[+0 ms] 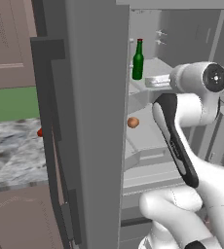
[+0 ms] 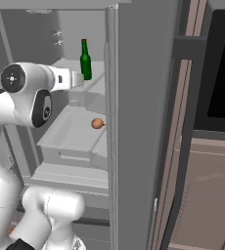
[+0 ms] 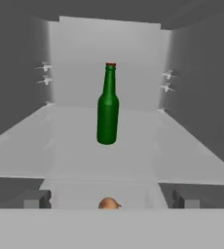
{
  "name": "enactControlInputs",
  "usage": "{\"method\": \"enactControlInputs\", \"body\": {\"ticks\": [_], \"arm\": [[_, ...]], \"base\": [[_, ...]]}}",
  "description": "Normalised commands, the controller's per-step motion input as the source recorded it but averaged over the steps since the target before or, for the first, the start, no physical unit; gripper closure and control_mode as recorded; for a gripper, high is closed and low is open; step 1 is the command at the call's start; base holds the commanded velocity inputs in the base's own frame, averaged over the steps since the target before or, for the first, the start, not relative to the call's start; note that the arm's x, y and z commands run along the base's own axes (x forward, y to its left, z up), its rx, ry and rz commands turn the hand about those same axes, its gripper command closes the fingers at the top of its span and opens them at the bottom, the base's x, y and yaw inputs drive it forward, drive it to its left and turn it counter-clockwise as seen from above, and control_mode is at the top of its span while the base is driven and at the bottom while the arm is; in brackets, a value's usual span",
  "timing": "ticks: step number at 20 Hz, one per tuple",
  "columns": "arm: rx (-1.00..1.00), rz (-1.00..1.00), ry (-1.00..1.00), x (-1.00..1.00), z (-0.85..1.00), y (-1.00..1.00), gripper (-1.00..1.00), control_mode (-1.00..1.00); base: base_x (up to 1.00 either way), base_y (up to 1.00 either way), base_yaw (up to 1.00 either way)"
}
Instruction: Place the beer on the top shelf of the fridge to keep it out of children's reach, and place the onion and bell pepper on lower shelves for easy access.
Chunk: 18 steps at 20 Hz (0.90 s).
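The beer (image 1: 138,61) (image 2: 85,60) (image 3: 107,107) stands upright and alone on the top shelf (image 3: 177,153) of the fridge (image 1: 94,121). My gripper (image 1: 152,81) (image 2: 79,79) hovers in front of that shelf's edge, drawn back from the bottle, open with nothing in it. One level down, the onion (image 1: 133,122) (image 2: 97,123) (image 3: 109,203) lies in the tray-like lower shelf (image 2: 68,134). The bell pepper (image 1: 40,132) sits on the marble counter left of the open fridge door, partly hidden by the door's edge.
The thick open fridge door (image 1: 92,146) stands between the arm and the marble counter (image 1: 11,155). Brown cupboards (image 1: 7,44) hang above the counter. A second door (image 2: 139,122) and a dark oven front (image 2: 222,73) are on the right.
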Motion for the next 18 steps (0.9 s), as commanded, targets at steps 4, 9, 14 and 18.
{"method": "enactControlInputs", "body": {"ticks": [4,9,14,18], "arm": [[0.08,0.02,0.00,-0.73,0.00,0.00,-1.00,-1.00],[0.00,0.02,0.09,-0.85,0.00,0.00,-1.00,-1.00],[-0.01,0.00,0.12,-0.78,0.00,0.00,-1.00,-1.00],[0.00,0.00,0.11,-0.69,0.00,-0.01,-1.00,-1.00]], "base": [[0.00,0.00,0.00],[0.00,0.00,0.00],[0.00,0.00,0.00],[0.00,0.00,0.00]]}}
